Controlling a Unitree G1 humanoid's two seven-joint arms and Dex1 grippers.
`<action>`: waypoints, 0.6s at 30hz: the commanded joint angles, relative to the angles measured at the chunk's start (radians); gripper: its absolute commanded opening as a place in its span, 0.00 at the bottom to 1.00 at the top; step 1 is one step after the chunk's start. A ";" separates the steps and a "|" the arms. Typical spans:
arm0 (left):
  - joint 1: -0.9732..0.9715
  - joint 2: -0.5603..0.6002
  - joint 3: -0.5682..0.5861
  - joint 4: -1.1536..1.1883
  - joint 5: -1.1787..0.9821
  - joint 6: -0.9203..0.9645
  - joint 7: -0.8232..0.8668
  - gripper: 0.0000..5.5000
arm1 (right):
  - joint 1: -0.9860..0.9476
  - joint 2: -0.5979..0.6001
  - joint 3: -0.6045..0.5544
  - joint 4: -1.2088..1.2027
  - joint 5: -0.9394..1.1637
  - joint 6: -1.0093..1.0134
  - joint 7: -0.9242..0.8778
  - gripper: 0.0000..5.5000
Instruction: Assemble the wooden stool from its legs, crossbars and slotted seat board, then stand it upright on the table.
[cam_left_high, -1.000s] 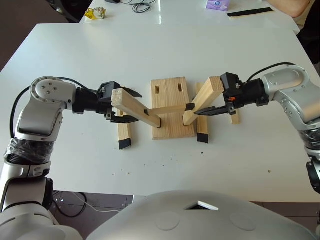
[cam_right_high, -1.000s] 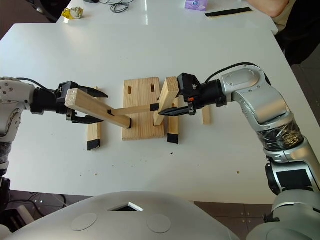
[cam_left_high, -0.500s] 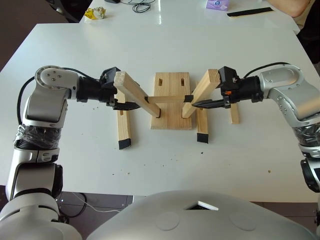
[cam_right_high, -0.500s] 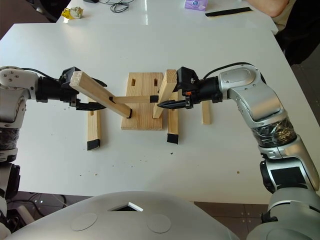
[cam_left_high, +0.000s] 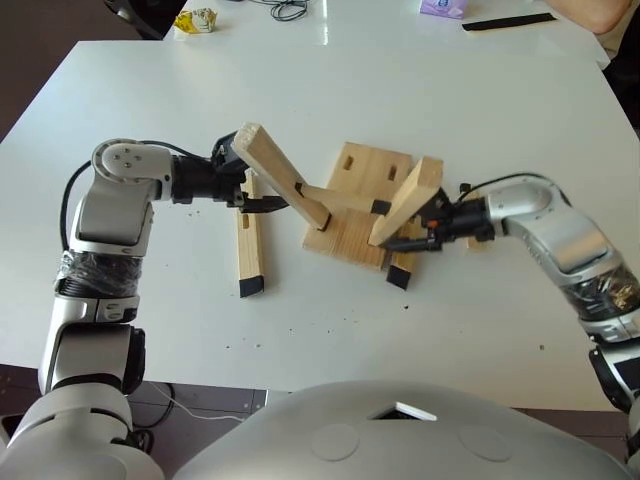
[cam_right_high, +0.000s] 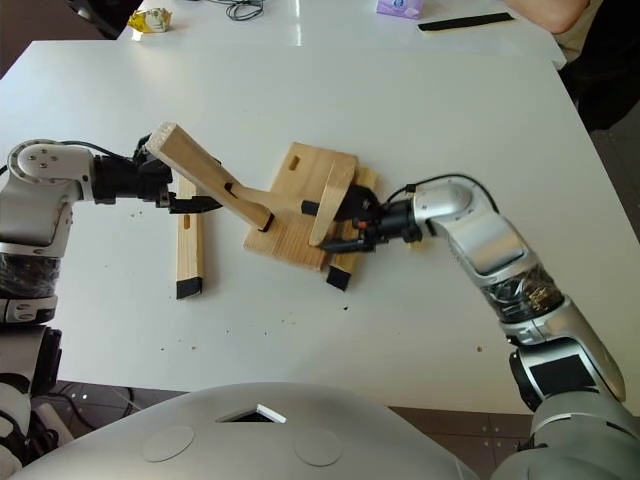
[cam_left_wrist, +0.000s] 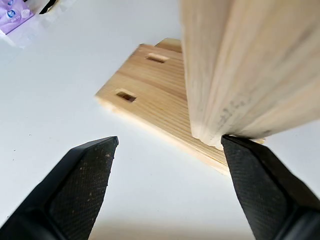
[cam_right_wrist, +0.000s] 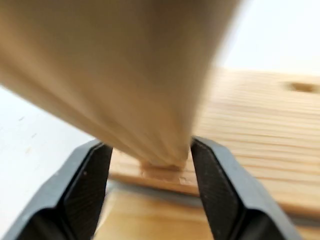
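Note:
A pair of wooden legs joined by a crossbar (cam_left_high: 345, 197) stands fitted into the slotted seat board (cam_left_high: 352, 172), which lies skewed on the table. My left gripper (cam_left_high: 262, 196) stands open around the left leg (cam_left_high: 281, 177); the leg (cam_left_wrist: 240, 65) rests against one finger (cam_left_wrist: 265, 185), with a wide gap to the other. My right gripper (cam_left_high: 398, 233) is opening around the lower part of the right leg (cam_left_high: 408, 198), which touches one pad, with a gap to the other. The board's slots (cam_left_wrist: 126, 95) face up.
A loose leg (cam_left_high: 249, 250) with a black tip lies on the table under my left gripper. Another leg (cam_left_high: 399, 271) pokes out from under the board's near edge. A yellow wrapper (cam_left_high: 195, 18), a purple pack (cam_left_high: 440, 8) and a black strip (cam_left_high: 505, 20) lie at the far edge.
The joined legs have swung round with the board, and my right gripper came lower. The seat board has turned askew.

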 joint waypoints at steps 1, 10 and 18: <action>0.015 -0.095 -0.011 -0.071 -0.128 -0.076 -0.023 0.70 | 0.004 0.026 -0.039 -0.080 -0.005 0.018 -0.038 0.62; 0.094 -0.035 0.043 -0.100 -0.176 -0.080 0.011 0.70 | 0.158 -0.015 -0.292 -0.233 0.047 0.056 -0.135 0.62; 0.175 -0.011 0.043 -0.146 -0.189 -0.096 0.030 0.70 | 0.205 -0.009 -0.420 -0.289 0.091 0.100 -0.188 0.62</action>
